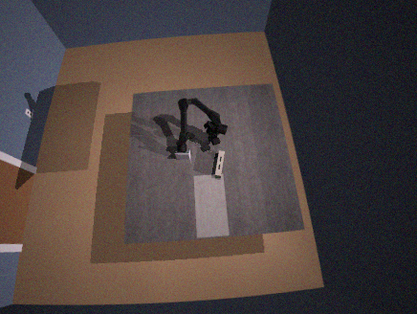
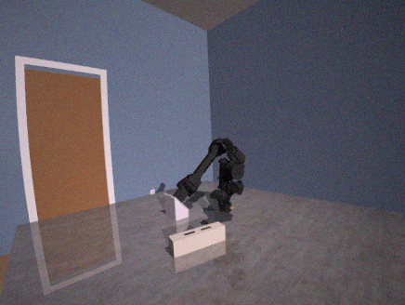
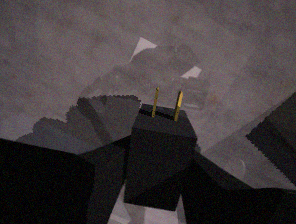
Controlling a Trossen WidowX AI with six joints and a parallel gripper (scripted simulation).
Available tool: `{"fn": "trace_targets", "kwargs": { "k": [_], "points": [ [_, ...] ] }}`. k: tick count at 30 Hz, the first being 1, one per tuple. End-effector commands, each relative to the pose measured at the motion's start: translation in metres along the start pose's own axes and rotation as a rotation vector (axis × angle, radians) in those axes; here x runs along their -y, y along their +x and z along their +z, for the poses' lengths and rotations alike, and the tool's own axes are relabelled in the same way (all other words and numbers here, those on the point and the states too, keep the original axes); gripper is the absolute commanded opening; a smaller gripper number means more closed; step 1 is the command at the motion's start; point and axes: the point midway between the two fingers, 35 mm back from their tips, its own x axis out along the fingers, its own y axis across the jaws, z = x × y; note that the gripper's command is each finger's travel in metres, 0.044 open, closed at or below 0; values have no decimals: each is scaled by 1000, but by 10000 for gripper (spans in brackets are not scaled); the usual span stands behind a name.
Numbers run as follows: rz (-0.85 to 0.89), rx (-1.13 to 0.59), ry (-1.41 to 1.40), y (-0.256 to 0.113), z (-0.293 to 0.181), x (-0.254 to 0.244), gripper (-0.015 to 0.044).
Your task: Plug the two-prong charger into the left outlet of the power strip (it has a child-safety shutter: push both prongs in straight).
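The charger (image 3: 161, 155) is a dark block in the wrist view, with two gold prongs pointing away from the gripper's palm. My gripper (image 3: 157, 145) (image 1: 215, 139) (image 2: 225, 206) is shut on it, one finger on each side. A speck of yellow prong (image 2: 231, 208) shows beside the gripper in the exterior view. The cream power strip (image 1: 219, 164) (image 2: 201, 240) lies on the table with two dark outlets on top. The gripper is beyond the strip in the exterior view, off to its side and apart from it. The strip is not recognisable in the wrist view.
A white wedge-shaped piece (image 1: 183, 154) (image 2: 181, 211) stands by the arm's base, close to the strip. The grey table (image 1: 263, 191) (image 2: 302, 260) is glossy and carries reflections and shadows of the arm. A pale rectangle (image 1: 211, 211) shows on it beside the strip.
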Motion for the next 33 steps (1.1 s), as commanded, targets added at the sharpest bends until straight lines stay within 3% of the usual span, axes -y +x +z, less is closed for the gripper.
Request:
{"fn": "trace_targets", "kwargs": {
  "k": [1, 33],
  "points": [
    [-2, -8, 40, 4, -6, 12, 0],
    [4, -10, 332, 27, -52, 84, 0]
  ]
}}
